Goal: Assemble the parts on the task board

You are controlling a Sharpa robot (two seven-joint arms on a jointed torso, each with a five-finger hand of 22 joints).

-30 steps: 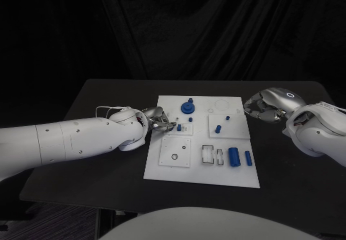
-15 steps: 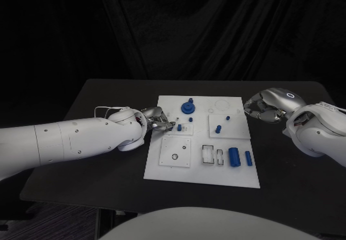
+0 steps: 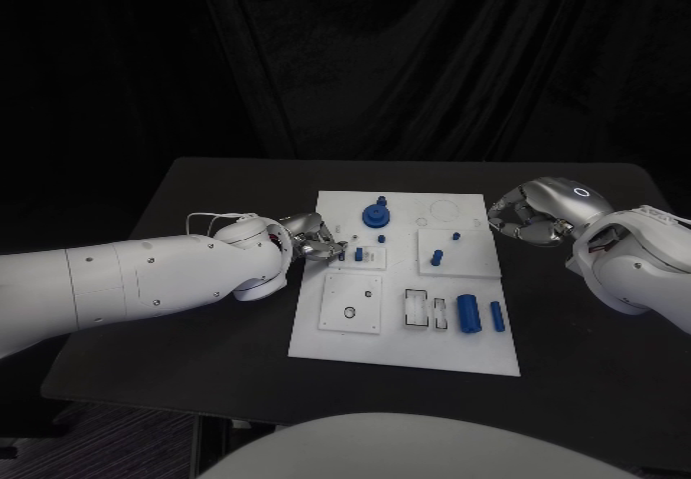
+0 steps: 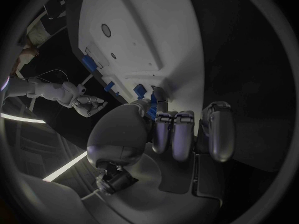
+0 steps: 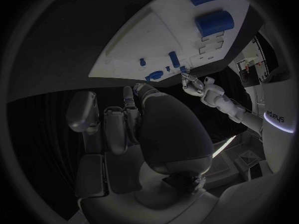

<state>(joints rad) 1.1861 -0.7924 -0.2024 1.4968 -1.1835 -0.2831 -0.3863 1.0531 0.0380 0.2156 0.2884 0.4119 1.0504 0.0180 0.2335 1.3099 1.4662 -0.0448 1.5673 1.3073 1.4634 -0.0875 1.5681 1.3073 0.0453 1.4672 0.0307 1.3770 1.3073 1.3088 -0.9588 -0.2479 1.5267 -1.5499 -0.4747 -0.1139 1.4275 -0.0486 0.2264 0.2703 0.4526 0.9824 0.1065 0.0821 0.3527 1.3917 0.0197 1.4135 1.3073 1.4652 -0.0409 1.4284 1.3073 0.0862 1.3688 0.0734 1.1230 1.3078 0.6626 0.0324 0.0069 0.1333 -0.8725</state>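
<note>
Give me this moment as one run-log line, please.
left hand: at small blue part on task board | right hand: curled, empty, beside board

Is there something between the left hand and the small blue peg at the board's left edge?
No, nothing visible. The left hand is already at the small blue peg on the task board; its fingertips reach it directly.

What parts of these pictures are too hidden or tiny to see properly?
- Head view: whether the left hand holds the small blue part by its fingers; too small to tell.
- Left wrist view: the fingertips overlap that part.
- Right wrist view: the right hand blocks what lies under it.
- Head view: the task board markings are too small.
</note>
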